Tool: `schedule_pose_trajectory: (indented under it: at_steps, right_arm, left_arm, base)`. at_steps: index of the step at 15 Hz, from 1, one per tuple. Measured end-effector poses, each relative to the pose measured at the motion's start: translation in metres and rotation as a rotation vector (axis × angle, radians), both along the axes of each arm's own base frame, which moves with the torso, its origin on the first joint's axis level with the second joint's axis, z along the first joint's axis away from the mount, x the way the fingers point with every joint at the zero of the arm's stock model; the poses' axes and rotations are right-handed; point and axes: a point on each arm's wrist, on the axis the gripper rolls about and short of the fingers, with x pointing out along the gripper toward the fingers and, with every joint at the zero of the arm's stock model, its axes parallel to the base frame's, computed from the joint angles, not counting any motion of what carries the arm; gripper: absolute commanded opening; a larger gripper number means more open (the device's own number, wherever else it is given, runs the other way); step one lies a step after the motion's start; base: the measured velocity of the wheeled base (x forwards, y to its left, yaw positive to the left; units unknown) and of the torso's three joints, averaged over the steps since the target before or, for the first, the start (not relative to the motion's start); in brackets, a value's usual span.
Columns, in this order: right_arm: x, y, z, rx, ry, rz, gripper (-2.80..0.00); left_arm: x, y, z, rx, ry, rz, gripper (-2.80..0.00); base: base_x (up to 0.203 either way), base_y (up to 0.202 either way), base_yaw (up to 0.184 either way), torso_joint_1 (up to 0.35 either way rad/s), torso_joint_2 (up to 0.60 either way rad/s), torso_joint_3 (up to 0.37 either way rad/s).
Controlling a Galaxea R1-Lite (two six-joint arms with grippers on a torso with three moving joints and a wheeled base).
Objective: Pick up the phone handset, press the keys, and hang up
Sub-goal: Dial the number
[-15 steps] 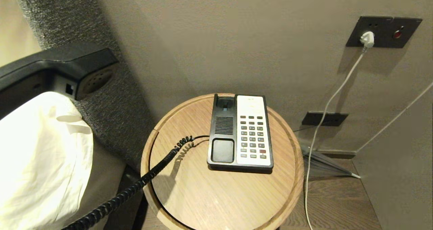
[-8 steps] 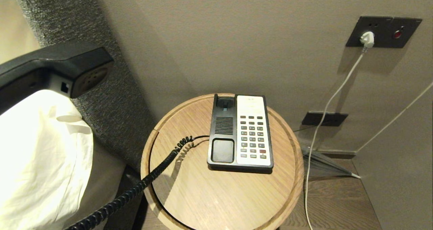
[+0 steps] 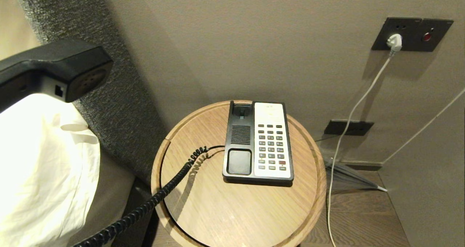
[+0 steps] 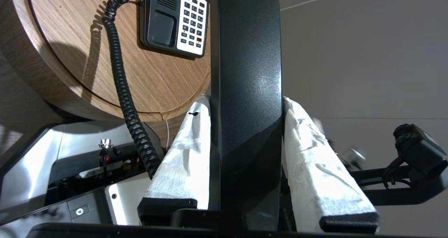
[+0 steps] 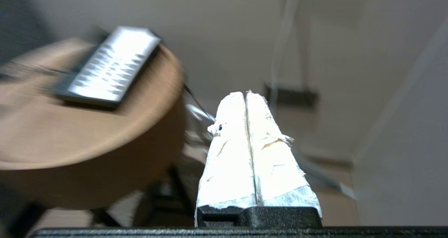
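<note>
- Head view: the long, slim black plastic phone handset [image 3: 54, 67] hangs at the far left, above the white pillow [image 3: 40, 167] and well apart from the black-and-white phone base [image 3: 258, 143]. Against the frame a second ago, its earpiece end sits higher and further left. The round wooden desk [image 3: 203, 210] and the base have not shifted. The black coiled cord [image 3: 152, 199] runs off the desk's near-left edge. The cradle is bare, so pickup looks done; key pressing is likely next.
- Left wrist view: the left gripper [image 4: 245, 106] has its white-wrapped fingers [image 4: 182, 154] clamped narrowly on the handset's shaft, one on each side. The base lies beyond, on the desk.
- Right wrist view: the right gripper [image 5: 246, 94] shows its fingers pressed together, holding nothing. The keypad is ahead and to the left. The picture is smeared, so this arm is probably in motion.
</note>
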Motion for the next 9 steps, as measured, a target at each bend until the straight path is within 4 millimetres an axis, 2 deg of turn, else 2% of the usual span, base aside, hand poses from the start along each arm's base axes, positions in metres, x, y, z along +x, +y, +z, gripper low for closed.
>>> schedule_pose_trajectory:
  at_steps: [2,4,5,6,7,9]
  right_arm:
    - [-0.031,0.002,0.024,-0.009,-0.031,0.080,-2.80]
    - [-0.044,0.003,0.049,0.035,-0.062,0.140,-2.80]
    - [-0.042,0.003,0.066,0.067,-0.067,0.170,-2.80]
    - [-0.031,0.004,0.085,0.096,-0.035,0.214,-2.80]
    - [-0.011,0.006,0.101,0.116,0.031,0.264,-2.80]
    - [0.044,0.007,0.117,0.143,0.206,0.361,-2.80]
  left_arm:
    - [-0.001,0.001,-0.001,0.000,-0.001,-0.001,-2.80]
    - [-0.001,0.001,-0.001,0.001,-0.001,-0.002,-2.80]
    - [0.000,0.000,-0.001,0.003,-0.001,-0.003,-2.80]
    - [0.000,-0.001,-0.002,0.006,-0.001,-0.006,-2.80]
    - [0.002,-0.002,-0.002,0.011,0.004,-0.008,-2.80]
    - [0.004,-0.005,-0.002,0.018,0.010,-0.008,-2.80]
  base:
    - [0.000,0.000,0.000,0.000,0.00,0.000]
    - [0.000,0.000,0.000,0.000,0.00,0.000]
    - [0.000,0.000,0.000,0.000,0.00,0.000]
    - [0.000,0.000,0.000,0.000,0.00,0.000]
    - [0.000,0.000,0.000,0.000,0.00,0.000]
    - [0.000,0.000,0.000,0.000,0.00,0.000]
